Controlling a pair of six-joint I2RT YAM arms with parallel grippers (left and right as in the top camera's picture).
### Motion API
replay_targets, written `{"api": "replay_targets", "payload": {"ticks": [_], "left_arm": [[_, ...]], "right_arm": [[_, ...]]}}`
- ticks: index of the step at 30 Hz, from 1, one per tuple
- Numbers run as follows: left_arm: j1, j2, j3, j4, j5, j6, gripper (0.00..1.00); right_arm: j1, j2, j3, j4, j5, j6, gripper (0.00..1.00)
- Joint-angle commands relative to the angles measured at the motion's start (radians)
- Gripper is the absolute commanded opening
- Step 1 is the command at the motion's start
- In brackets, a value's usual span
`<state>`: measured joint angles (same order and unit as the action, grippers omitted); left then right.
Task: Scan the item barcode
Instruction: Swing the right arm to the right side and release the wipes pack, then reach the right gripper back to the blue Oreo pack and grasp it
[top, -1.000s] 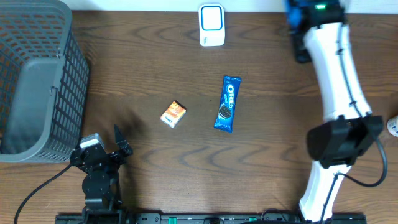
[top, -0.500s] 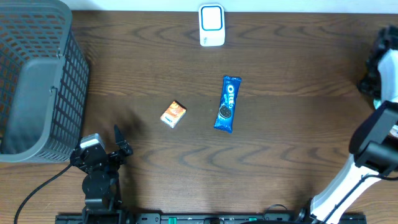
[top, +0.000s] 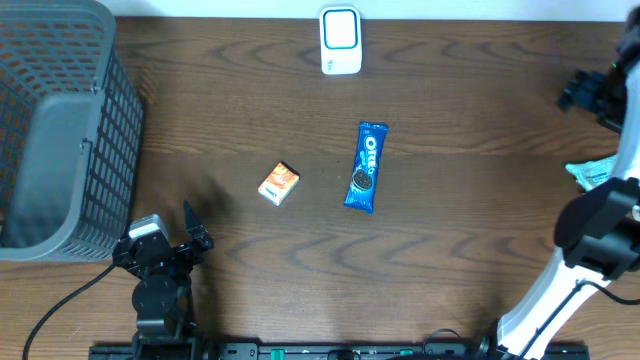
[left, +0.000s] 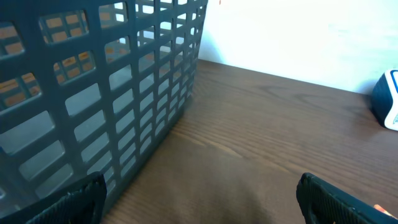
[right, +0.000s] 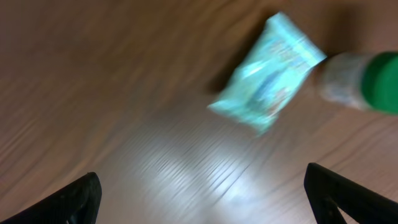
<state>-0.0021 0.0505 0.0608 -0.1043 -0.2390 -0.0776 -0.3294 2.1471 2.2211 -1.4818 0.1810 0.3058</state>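
My black two-finger left claw (top: 197, 228) sits at the lower left of the overhead view, at the tip of my short black left arm (top: 160, 290), which is folded low. Its dark fingers (left: 68, 202) stand wide apart at the bottom corners of the wrist view, with nothing between them. My white-and-black right arm (top: 600, 230) climbs the right edge. My right claw (top: 588, 92) is at the upper right, spread wide and empty, and its wrist view is blurred.

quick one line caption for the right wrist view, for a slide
Right gripper, jaws wide open, above a motion-blurred teal packet and a green-capped object on the wooden table.
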Motion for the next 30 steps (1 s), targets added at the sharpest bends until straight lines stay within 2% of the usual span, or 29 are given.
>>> {"api": "replay_targets", "payload": {"ticks": [1,6,13,17,18,20,22,24,26,30], "left_arm": [[-0.004,-0.001,-0.029,-0.009,-0.008,0.006,0.98],[-0.004,-0.001,-0.029,-0.009,-0.008,0.006,0.98],[-0.004,-0.001,-0.029,-0.009,-0.008,0.006,0.98],[-0.004,-0.001,-0.029,-0.009,-0.008,0.006,0.98],[-0.004,-0.001,-0.029,-0.009,-0.008,0.006,0.98],[-0.004,-0.001,-0.029,-0.009,-0.008,0.006,0.98],[-0.004,-0.001,-0.029,-0.009,-0.008,0.006,0.98],[-0.004,-0.001,-0.029,-0.009,-0.008,0.006,0.98],[-0.004,-0.001,-0.029,-0.009,-0.008,0.006,0.98],[-0.004,-0.001,-0.029,-0.009,-0.008,0.006,0.98]], "right_arm": [[0.107,-0.01,0.041,-0.073,-0.171,0.071,0.99],[0.265,-0.009,-0.006,-0.064,-0.397,0.086,0.99],[0.498,-0.008,-0.166,0.119,-0.478,0.087,0.99],[0.606,-0.008,-0.296,0.28,-0.613,0.123,0.99],[0.631,-0.008,-0.327,0.314,-0.6,0.158,0.99],[0.678,-0.008,-0.374,0.37,-0.524,0.235,0.86],[0.727,-0.008,-0.386,0.401,-0.405,0.293,0.83],[0.782,-0.008,-0.382,0.422,-0.279,0.321,0.91],[0.835,-0.008,-0.363,0.426,-0.192,0.332,0.95],[0.94,-0.006,-0.36,0.428,0.018,0.388,0.97]]}}
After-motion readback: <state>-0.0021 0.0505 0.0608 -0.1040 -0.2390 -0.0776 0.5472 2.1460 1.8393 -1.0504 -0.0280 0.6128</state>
